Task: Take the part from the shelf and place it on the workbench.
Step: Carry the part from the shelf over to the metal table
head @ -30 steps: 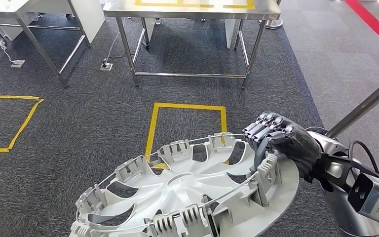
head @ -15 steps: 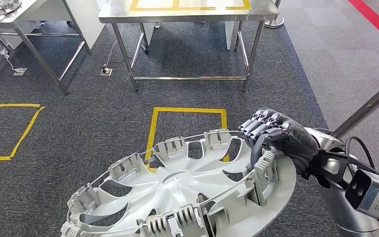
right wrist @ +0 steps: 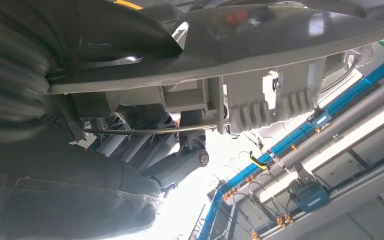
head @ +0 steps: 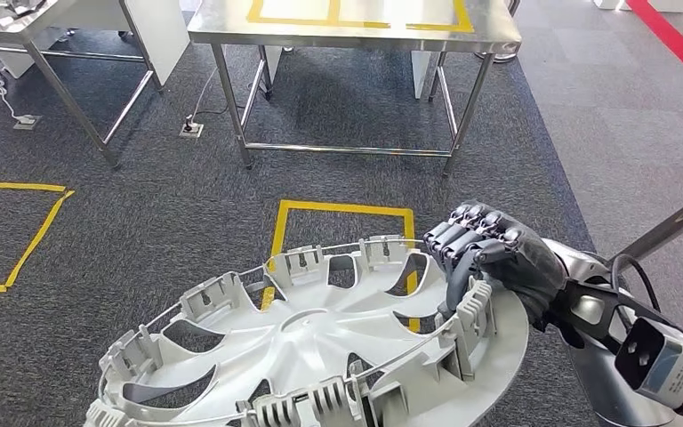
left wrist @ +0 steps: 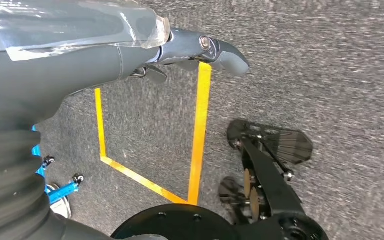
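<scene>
Wheel cover [head: 320, 347], white and lying inner face up with its clips and wire ring showing, is carried low in front of the robot above the grey carpet [head: 142, 222], its rim gripped by the right hand [head: 489, 258] with dark fingers curled over the edge. Ahead stands the steel bench [head: 356, 31], well apart from it. The left hand [left wrist: 130, 55] hangs over the carpet with nothing in it, thumb extended, its other fingers mostly hidden.

The wheel cover [head: 320, 347] is cut off by the head view's lower edge, and its rim hides the tips of the right hand's [head: 489, 253] fingers [head: 462, 233]. The table [head: 356, 27] runs past the top edge. In the left wrist view, the left hand [left wrist: 80, 55] hides most of its own fingers, but it is plainly empty.
</scene>
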`<state>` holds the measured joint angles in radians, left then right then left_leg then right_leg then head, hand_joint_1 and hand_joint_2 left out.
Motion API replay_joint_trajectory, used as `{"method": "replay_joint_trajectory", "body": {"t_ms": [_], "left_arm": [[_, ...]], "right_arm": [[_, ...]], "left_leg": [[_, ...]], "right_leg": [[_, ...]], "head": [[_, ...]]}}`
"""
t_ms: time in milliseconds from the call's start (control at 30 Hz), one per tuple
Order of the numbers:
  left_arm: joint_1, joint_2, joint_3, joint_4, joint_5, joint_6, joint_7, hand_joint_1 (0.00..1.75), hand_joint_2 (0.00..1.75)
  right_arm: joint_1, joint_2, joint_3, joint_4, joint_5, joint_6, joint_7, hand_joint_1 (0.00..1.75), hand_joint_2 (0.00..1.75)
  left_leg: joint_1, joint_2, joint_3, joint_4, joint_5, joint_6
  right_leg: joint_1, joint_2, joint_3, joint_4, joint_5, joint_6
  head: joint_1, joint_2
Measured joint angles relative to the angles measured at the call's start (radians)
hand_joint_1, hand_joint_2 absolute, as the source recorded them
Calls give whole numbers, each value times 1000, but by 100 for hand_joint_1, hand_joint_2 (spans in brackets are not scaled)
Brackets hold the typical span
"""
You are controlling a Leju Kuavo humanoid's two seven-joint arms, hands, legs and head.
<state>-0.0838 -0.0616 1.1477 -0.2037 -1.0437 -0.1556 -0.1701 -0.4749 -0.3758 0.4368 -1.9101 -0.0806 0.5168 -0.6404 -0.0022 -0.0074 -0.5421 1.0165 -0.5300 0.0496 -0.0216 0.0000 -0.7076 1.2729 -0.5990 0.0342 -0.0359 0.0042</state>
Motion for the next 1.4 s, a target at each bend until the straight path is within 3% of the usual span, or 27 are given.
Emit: {"method": "replay_joint_trajectory", "body": {"t_ms": [67, 100, 133, 167, 233, 300, 333, 400, 467, 500, 533, 567, 633, 667, 733, 767, 833, 900, 967, 1000, 1033, 1100, 1167, 1267, 1300, 1333, 1400], "left_arm": [[1, -1, -1, 0, -2, 0, 0, 0, 175], [1, -1, -1, 1, -2, 0, 0, 0, 175], [1, -1, -1, 2, -3, 0, 0, 0, 175], [1, -1, -2, 2, -4, 0, 0, 0, 175], [-2, 0, -2, 2, -6, 0, 1, 0, 175], [-5, 0, -3, 2, -9, -1, 1, 0, 175], [-5, 1, -3, 2, -11, -2, 1, 0, 175], [-4, 1, -3, 2, -12, -2, 1, 0, 175], [-2, 1, -3, 2, -13, -2, 1, 0, 175], [-2, 2, -3, 2, -13, -2, 1, 0, 175], [-2, 2, -3, 2, -12, -1, 1, 0, 175], [-2, 2, -3, 2, -12, -1, 1, 0, 175], [-2, 2, -3, 2, -12, 0, 1, 0, 175], [-3, 3, -3, 2, -12, 0, 1, 0, 175], [-3, 3, -3, 2, -12, 1, 1, 0, 175], [-3, 3, -3, 2, -12, 1, 2, 0, 175], [-3, 4, -3, 1, -12, 1, 2, 0, 175], [-3, 4, -3, 1, -12, 1, 2, 0, 175], [-2, 4, -3, 1, -12, 1, 2, 0, 175], [-1, 4, -3, 1, -12, 1, 2, 0, 175], [-1, 4, -3, 2, -12, 1, 2, 0, 175], [-1, 2, -3, 2, -12, 1, 2, 0, 175], [-2, 1, -3, 2, -10, 1, 3, 0, 175], [-4, 1, -3, 1, -8, 3, 6, 0, 175], [-5, 1, -3, 1, -8, 3, 7, 0, 175], [-6, 1, -3, 1, -8, 4, 7, 0, 175], [-6, 1, -3, 0, -7, 4, 7, 0, 175]], "right_arm": [[8, 6, 0, -1, 9, -4, -9, 175, 175], [10, 9, 1, -1, 13, -5, -12, 175, 175], [12, 13, 2, -2, 15, -6, -14, 175, 175], [14, 16, 2, -3, 17, -6, -16, 175, 175], [14, 22, 2, -6, 18, -7, -17, 175, 175], [13, 28, 2, -8, 18, -7, -17, 175, 175], [13, 31, 3, -9, 18, -7, -17, 175, 175], [14, 36, 5, -10, 17, -7, -17, 175, 175], [17, 39, 6, -9, 18, -8, -17, 175, 175], [17, 39, 7, -9, 21, -9, -17, 175, 175], [17, 41, 7, -9, 26, -11, -17, 175, 175], [17, 43, 8, -9, 31, -13, -17, 175, 175], [16, 46, 10, -9, 41, -16, -17, 175, 175], [16, 47, 11, -9, 44, -17, -17, 175, 175], [15, 48, 13, -10, 47, -19, -17, 175, 175], [15, 48, 14, -10, 48, -19, -17, 175, 175], [13, 48, 15, -11, 50, -20, -17, 175, 175], [15, 48, 16, -11, 51, -21, -18, 175, 175], [20, 48, 16, -11, 51, -21, -18, 175, 175], [21, 48, 17, -11, 51, -21, -18, 175, 175], [21, 48, 17, -11, 51, -21, -18, 175, 175], [22, 48, 17, -11, 51, -21, -18, 175, 175], [21, 49, 18, -11, 50, -20, -17, 175, 175], [15, 52, 19, -13, 48, -19, -17, 175, 175], [11, 54, 19, -13, 47, -19, -16, 175, 175], [8, 56, 19, -14, 47, -19, -16, 175, 175], [3, 61, 20, -14, 46, -19, -15, 175, 175]], "left_leg": [[-3, 5, 31, 0, -24, -3], [-4, 7, 43, 0, -36, -8], [-6, 11, 52, -1, -47, -14], [-7, 15, 60, 0, -54, -20], [-7, 22, 67, 10, -57, -31], [-4, 19, 35, 72, -50, -40], [-1, 16, -3, 128, -56, -46], [5, 12, -93, 242, -98, -59], [10, 12, -154, 282, -124, -66], [12, 12, -162, 256, -106, -68], [14, 12, -154, 203, -66, -68], [14, 12, -140, 136, -7, -68], [10, 11, -115, 43, 61, -61], [8, 10, -109, 26, 74, -55], [6, 9, -94, 23, 66, -38], [8, 8, -85, 19, 64, -30], [11, 7, -64, 13, 53, -16], [9, 7, -48, 12, 36, -8], [7, 6, -28, 12, 17, -6], [6, 6, -14, 12, 6, -6], [4, 5, 2, 12, -6, -7], [1, 6, 32, 13, -31, -11], [-1, 7, 49, 12, -52, -22], [-2, 9, 64, 23, -56, -38], [-1, 9, 56, 48, -52, -42], [0, 9, 32, 90, -54, -47], [5, 8, -53, 208, -85, -58]], "right_leg": [[6, -8, 26, -124, 95, -15], [11, -15, 39, -176, 129, -21], [16, -21, 48, -208, 155, -26], [19, -23, 52, -218, 161, -29], [18, -13, 66, -223, 156, -36], [12, -3, 86, -231, 147, -45], [10, 2, 95, -234, 140, -48], [7, 12, 110, -235, 125, -51], [5, 24, 129, -235, 107, -48], [3, 29, 142, -235, 97, -46], [0, 32, 157, -235, 86, -43], [-2, 34, 169, -236, 74, -39], [-4, 39, 189, -239, 55, -27], [-4, 42, 198, -240, 50, -19], [-4, 42, 208, -239, 48, -4], [-4, 35, 205, -224, 50, 1], [-3, 20, 161, -146, 41, 6], [-2, 12, 77, -23, 0, 9], [-2, 12, 7, 46, -35, 12], [-1, 12, -7, 33, -29, 9], [0, 12, -5, -10, -1, 4], [8, 7, 18, -135, 102, -14], [17, 3, 36, -206, 164, -24], [17, 6, 64, -223, 161, -31], [14, 7, 78, -229, 157, -35], [10, 8, 91, -234, 152, -39], [7, 9, 110, -240, 138, -44]], "head": [[1, 0], [1, 0], [0, 0], [-1, 0], [-3, 0], [-6, 0], [-7, 0], [-9, 0], [-9, 0], [-9, 0], [-9, 0], [-9, 0], [-11, 0], [-12, 0], [-13, 0], [-12, 0], [-9, 0], [-7, 0], [-7, 0], [-7, 0], [-7, 0], [-7, 0], [-7, 0], [-7, 0], [-9, 0], [-11, 0], [-15, 0]]}}
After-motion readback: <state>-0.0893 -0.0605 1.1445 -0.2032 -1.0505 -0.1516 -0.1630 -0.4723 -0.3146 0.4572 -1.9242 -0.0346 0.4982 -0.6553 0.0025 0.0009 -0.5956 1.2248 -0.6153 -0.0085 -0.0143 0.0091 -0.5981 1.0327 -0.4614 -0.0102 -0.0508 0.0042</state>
